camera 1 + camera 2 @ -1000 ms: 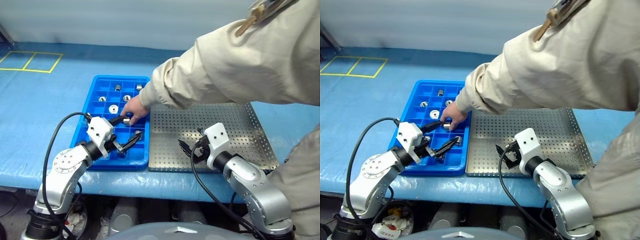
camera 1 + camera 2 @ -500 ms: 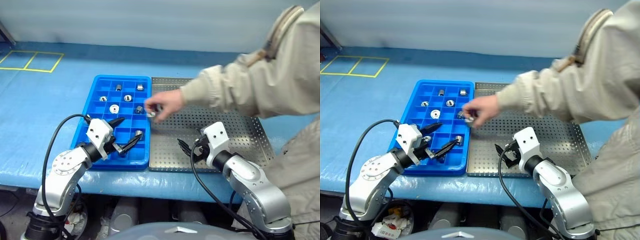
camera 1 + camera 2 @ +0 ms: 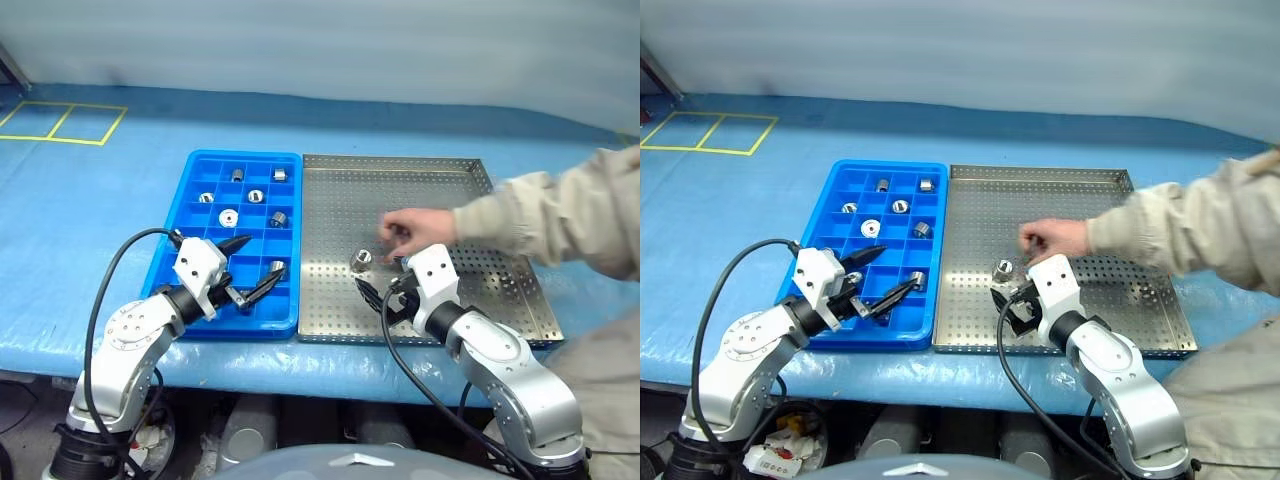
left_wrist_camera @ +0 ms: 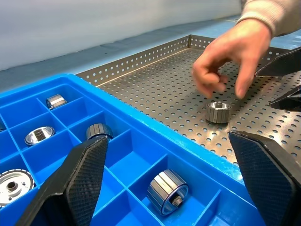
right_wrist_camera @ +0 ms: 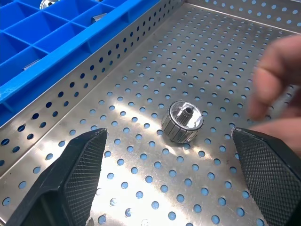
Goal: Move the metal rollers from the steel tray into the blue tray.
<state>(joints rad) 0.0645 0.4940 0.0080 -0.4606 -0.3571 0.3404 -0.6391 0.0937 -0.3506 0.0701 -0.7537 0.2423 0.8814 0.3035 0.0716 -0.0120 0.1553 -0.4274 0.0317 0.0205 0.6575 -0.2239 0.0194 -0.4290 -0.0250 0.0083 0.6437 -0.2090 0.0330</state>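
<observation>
Person's hand [image 3: 415, 228] shifted onto steel tray [image 3: 500, 285], one roller [image 3: 361, 261] there

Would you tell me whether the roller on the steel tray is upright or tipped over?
Upright: the roller stands on end, its hollow centre facing up.

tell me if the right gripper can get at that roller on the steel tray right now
Probably yes: the right gripper is open with the metal roller upright on the steel tray straight ahead between its fingers. But a person's hand hovers just beyond it and could get in the way.
</observation>
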